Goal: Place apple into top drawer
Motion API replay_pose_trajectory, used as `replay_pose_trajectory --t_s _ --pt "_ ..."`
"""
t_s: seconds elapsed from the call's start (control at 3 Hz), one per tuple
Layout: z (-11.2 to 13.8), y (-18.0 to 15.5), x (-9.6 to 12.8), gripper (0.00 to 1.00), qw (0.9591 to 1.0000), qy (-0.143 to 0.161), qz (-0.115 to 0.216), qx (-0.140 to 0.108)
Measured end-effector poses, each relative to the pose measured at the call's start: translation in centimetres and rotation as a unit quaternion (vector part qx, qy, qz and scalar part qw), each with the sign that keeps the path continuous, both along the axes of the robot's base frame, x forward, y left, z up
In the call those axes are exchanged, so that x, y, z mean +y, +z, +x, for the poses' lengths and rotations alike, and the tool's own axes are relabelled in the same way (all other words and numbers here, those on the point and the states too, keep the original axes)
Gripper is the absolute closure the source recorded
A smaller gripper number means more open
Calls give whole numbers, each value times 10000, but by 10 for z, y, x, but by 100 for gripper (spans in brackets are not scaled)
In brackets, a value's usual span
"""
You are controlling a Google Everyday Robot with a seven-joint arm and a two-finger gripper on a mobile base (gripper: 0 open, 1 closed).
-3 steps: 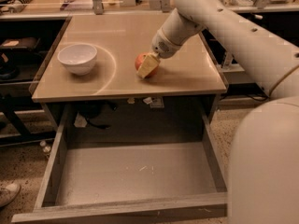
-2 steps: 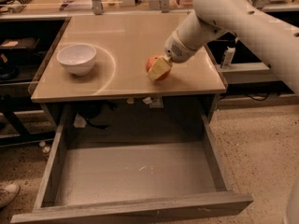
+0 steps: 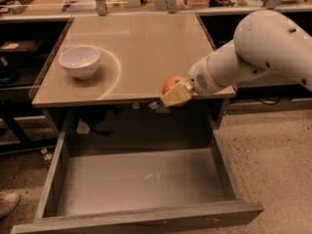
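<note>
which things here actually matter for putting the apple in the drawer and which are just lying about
For the job: apple, held at the table's front edge; gripper, jaws shut on the apple; top drawer, open below.

Just lying about: white bowl on the table; shoe near the drawer's left front corner.

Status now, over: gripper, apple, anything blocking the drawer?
Gripper shut on apple, at front edge of table. Top drawer open below. Bowl well apart, not blocking.
</note>
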State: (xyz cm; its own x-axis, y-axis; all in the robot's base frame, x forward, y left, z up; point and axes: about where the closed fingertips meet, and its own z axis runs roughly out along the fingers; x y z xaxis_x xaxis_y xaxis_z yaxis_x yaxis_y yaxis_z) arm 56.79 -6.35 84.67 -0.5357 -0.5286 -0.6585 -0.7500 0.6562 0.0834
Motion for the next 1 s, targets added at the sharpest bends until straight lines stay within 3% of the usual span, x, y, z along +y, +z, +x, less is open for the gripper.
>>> replay_pose_trajectory --t_s 0.33,0.67,1.0 --pt "-17 -24 -13 100 9997 -136 1 218" --pt "-17 -23 -13 100 9997 -133 0 218" --pt "-41 -34 3 100 9991 -44 196 371"
